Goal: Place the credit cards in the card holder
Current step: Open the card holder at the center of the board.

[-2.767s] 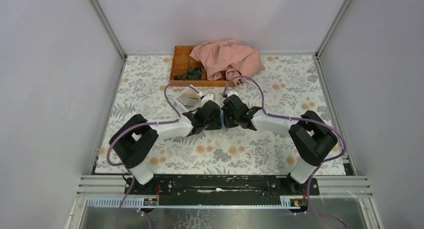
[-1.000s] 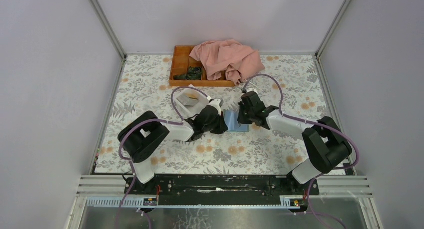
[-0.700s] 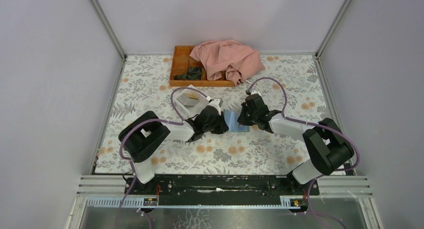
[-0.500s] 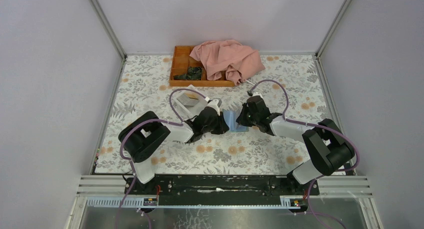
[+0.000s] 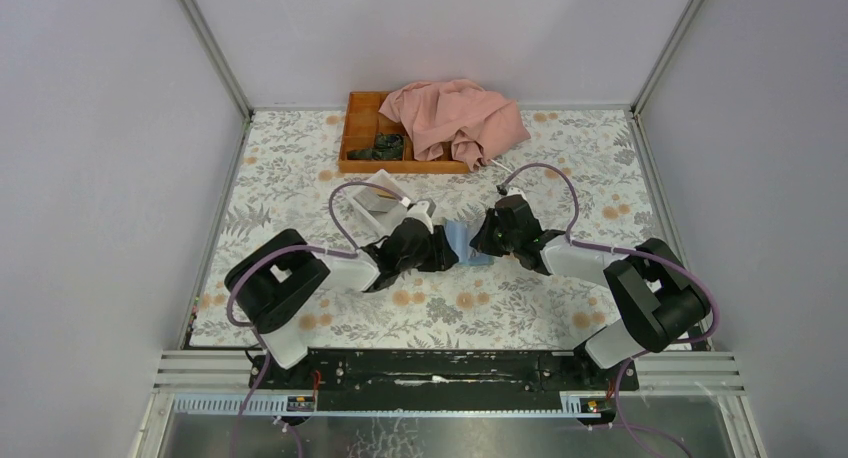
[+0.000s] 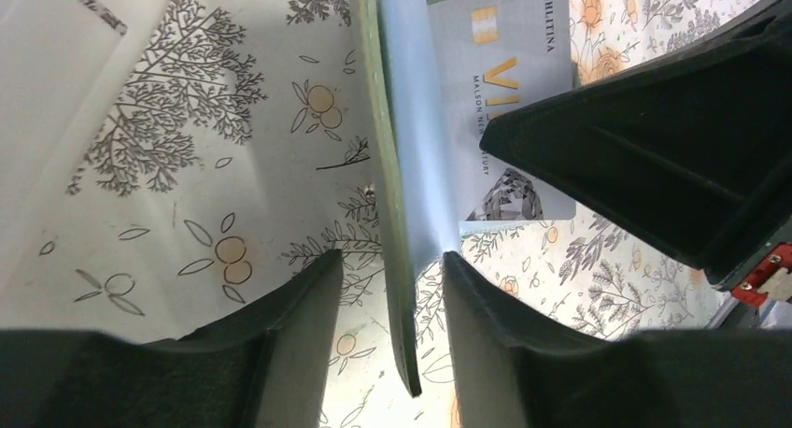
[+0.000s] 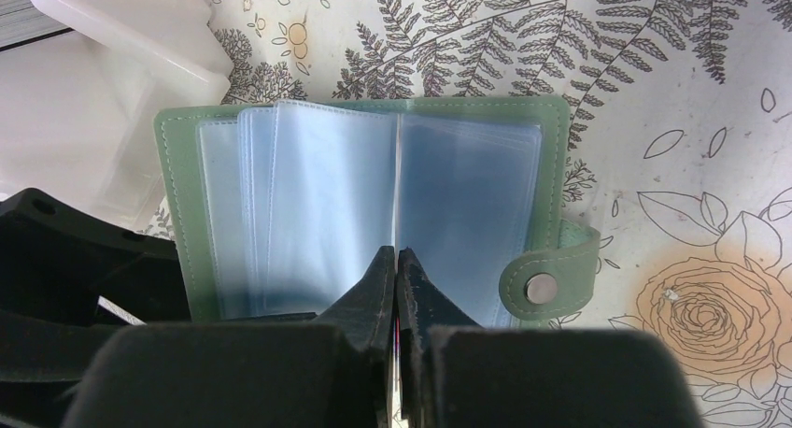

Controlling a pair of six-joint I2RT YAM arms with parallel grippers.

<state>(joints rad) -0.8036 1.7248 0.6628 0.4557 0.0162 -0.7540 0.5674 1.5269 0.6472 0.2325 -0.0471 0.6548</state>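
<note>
My right gripper [image 7: 397, 260] half hides the grey credit card [image 6: 504, 101], which it pinches edge-on above the middle fold of the card holder [image 7: 556, 166]. Both arms reach in low and meet over the holder. It lies open, its long axis running between them. My left gripper [image 6: 388, 269] straddles one cover's edge, jaws apart.

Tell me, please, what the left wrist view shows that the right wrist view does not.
Only the left wrist view shows the grey card face-on with its print, and how the left claw straddles the card holder at its cover. Only the right wrist view shows the clear sleeves fanned open and the snap strap. Both show the card holder on the floral cloth.
</note>
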